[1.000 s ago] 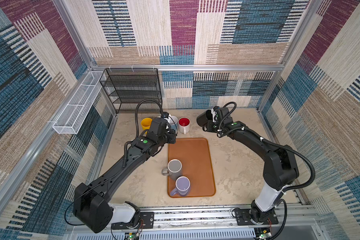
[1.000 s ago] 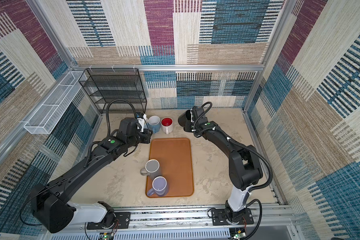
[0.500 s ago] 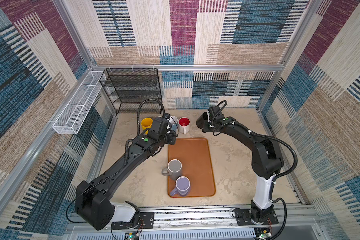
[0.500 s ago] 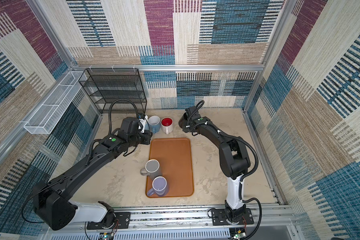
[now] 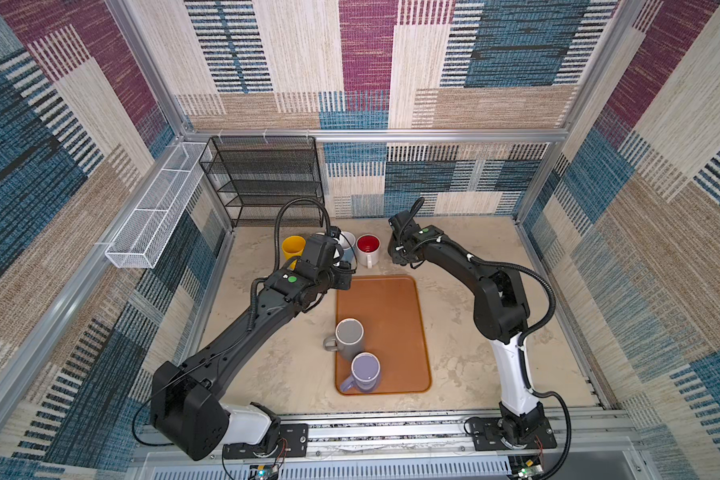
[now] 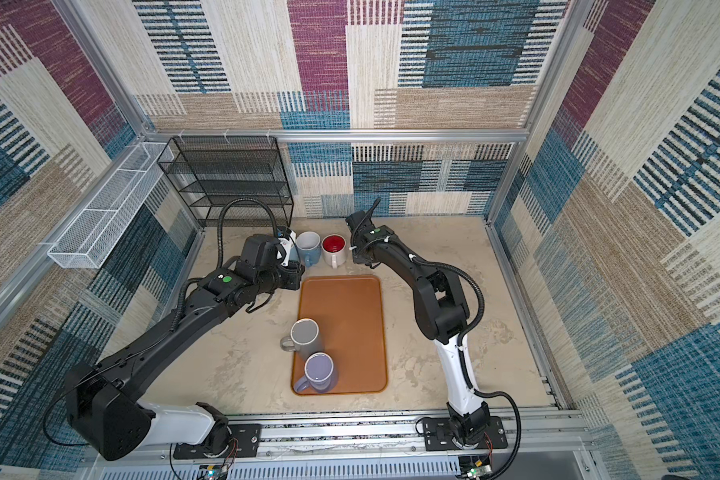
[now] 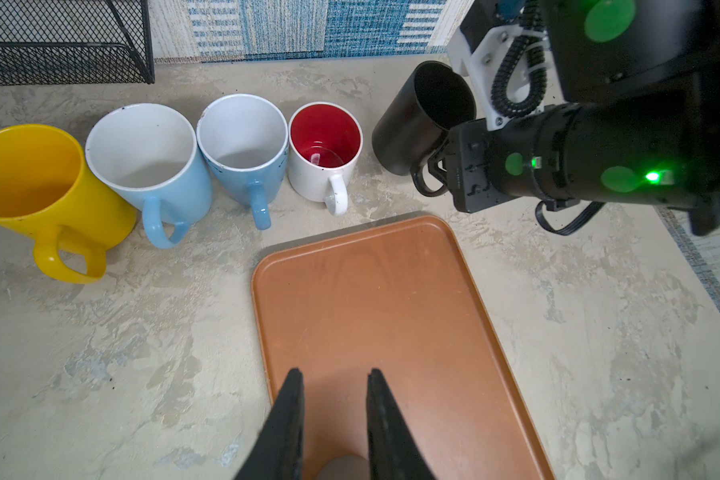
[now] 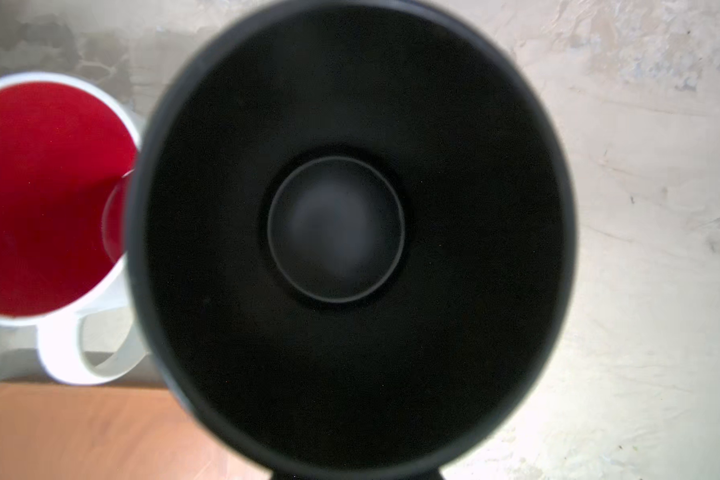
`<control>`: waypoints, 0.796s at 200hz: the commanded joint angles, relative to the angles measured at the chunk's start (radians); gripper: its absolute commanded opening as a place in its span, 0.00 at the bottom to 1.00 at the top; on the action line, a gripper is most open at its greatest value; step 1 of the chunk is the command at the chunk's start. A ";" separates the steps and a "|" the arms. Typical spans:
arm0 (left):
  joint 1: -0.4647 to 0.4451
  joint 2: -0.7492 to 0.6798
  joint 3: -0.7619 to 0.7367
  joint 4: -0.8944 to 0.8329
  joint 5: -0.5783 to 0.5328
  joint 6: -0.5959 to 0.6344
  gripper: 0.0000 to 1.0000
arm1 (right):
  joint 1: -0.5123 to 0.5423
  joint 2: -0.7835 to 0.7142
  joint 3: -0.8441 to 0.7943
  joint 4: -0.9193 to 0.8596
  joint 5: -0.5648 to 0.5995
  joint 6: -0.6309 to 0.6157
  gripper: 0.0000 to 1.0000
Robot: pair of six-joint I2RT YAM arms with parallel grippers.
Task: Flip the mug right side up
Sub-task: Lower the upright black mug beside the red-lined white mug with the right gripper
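The left gripper (image 7: 333, 376) hangs empty over the far end of the smooth orange-brown tray (image 7: 391, 299), its flat dark fingers (image 7: 287, 415) parted by a narrow gap. At the tray's near end stand a grey mug (image 5: 349, 334) and a lilac mug (image 5: 364, 370); I cannot tell for sure which way up they are.

Along the back of the mottled, stone-look table (image 7: 121, 332) runs a row of glossy ceramic mugs, all mouth up with handles toward the tray: a yellow mug (image 7: 30, 174); a wide pale-blue mug (image 7: 150, 158); a second pale-blue mug (image 7: 244, 141) with a speckled rim; a white mug with a red inside (image 7: 325, 145).

Just beside that one, at the row's right end, is the matte black mug (image 7: 412, 124), a plain cylinder. The right gripper (image 7: 439, 172) is clamped on its handle, and the right wrist camera looks straight down the bore to the round floor. The mouth is up, and the long axis seems to lean a little off vertical, though the wide lens may exaggerate this. Whether the base rests on the table cannot be told.

The turn looks all but done. What is left falls to the right arm: bring the axis plumb, seat the base, let go. The left arm is well apart. The gap to the red-lined mug is slim, and a mug held only by its handle loop may pivot.
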 commanded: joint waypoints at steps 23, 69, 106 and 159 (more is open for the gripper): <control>0.000 -0.005 0.005 -0.005 0.008 0.010 0.24 | 0.018 0.053 0.093 -0.060 0.094 0.000 0.00; 0.000 -0.018 -0.008 -0.007 -0.004 0.018 0.24 | 0.028 0.091 0.138 -0.085 0.083 -0.003 0.00; 0.001 -0.023 -0.014 -0.013 -0.010 0.024 0.24 | 0.039 0.112 0.156 -0.096 0.084 -0.002 0.00; 0.000 -0.055 -0.037 -0.023 -0.035 0.037 0.23 | 0.043 0.152 0.204 -0.131 0.086 0.007 0.00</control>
